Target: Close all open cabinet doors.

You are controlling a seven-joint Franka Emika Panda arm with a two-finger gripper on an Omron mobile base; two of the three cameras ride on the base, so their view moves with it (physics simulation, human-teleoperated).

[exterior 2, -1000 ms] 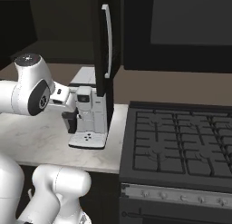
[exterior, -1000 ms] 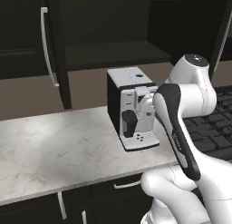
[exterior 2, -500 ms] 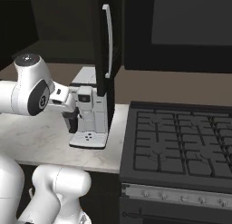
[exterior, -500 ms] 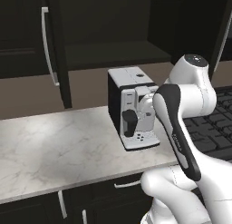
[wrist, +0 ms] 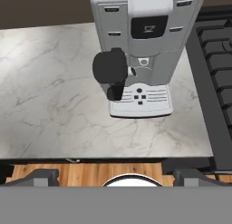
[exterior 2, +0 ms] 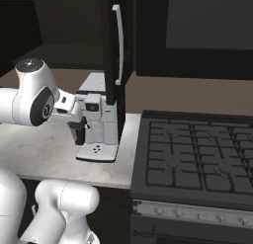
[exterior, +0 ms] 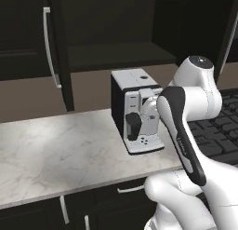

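A dark cabinet door (exterior: 58,47) stands open above the marble worktop (exterior: 56,154), edge-on. At centre sits a coffee machine (exterior: 135,112). At 3 o'clock lies the stove (exterior 2: 197,159). The pincer (wrist: 115,177) is spread wide, holding nothing, above the worktop's front edge.

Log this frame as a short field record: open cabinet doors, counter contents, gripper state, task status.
open door, left: cabinet door swung out over the counter, silver bar handle facing the robot
open door, right: second cabinet door seen edge-on above the coffee machine
counter: marble counter holding a coffee machine
beside counter: black stove
gripper: gripper open, holding nothing, aimed at the coffee machine
task status: both doors still open, neither touched
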